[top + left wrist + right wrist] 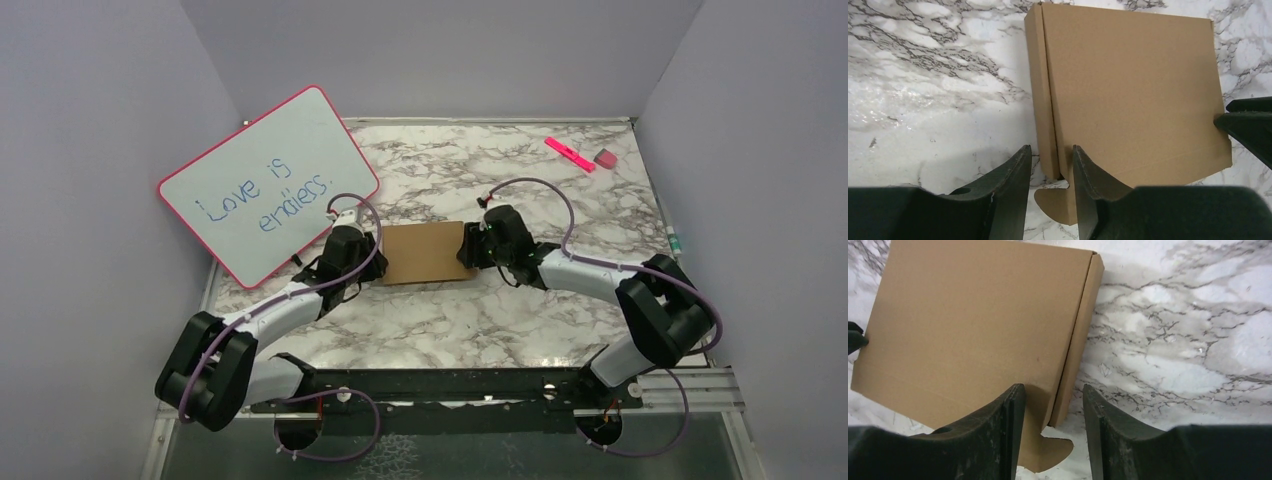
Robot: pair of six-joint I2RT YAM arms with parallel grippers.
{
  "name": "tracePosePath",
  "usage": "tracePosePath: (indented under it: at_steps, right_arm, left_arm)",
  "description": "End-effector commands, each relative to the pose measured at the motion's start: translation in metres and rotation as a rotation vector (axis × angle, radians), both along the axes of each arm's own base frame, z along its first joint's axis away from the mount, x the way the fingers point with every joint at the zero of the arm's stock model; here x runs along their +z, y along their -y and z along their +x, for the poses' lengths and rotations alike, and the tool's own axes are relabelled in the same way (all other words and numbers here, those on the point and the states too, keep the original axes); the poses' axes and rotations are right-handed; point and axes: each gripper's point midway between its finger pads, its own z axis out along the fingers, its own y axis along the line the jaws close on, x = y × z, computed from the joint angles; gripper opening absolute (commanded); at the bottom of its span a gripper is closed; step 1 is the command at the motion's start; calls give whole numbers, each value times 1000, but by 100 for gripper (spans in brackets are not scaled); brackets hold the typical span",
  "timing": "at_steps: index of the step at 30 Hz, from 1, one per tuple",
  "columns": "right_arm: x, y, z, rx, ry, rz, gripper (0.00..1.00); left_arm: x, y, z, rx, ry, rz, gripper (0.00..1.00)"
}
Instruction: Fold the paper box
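The paper box (424,252) lies with its lid down but its front flap still untucked on the marble table, a plain brown cardboard mailer. My left gripper (368,256) is at its left end and my right gripper (472,248) at its right end. In the left wrist view the box (1128,85) fills the upper right. The left gripper (1050,167) stands open astride the box's narrow side wall (1040,100) and a rounded tab (1055,202), with a gap on the outer side. The right gripper (1052,407) is likewise open astride the box's (973,315) side wall (1075,350) and tab (1053,447).
A pink-framed whiteboard (268,185) with blue writing leans at the left, close behind the left arm. A pink marker (569,153) and a small eraser (605,158) lie at the far right. Lilac walls close in the table on three sides.
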Motion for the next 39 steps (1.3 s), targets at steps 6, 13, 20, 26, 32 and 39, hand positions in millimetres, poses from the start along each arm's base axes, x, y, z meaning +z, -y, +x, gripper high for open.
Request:
tracePosePath:
  at_steps: [6,13,20,26,32,39]
  right_arm:
    - [-32,8,-17,-4,-63,-3,44]
    - [-49,11,-30,-11,-104,18,32]
    - [-8,4,-22,13,-20,74,32]
    - [0,6,-21,-11,-4,113,36]
    - [-25,9,-31,-14,-59,111,36]
    - [-49,16,-42,-13,-106,75,35]
  left_arm:
    - [-22,9,-5,-44,-41,-25,36]
    - [-40,10,-15,-69,-95,-18,36]
    - [-11,9,-12,-64,-29,-34,42]
    - [13,8,-5,-42,43,-60,49]
    - [-6,11,-4,-61,-7,-35,50]
    - [-34,15,-14,-101,-70,-25,46]
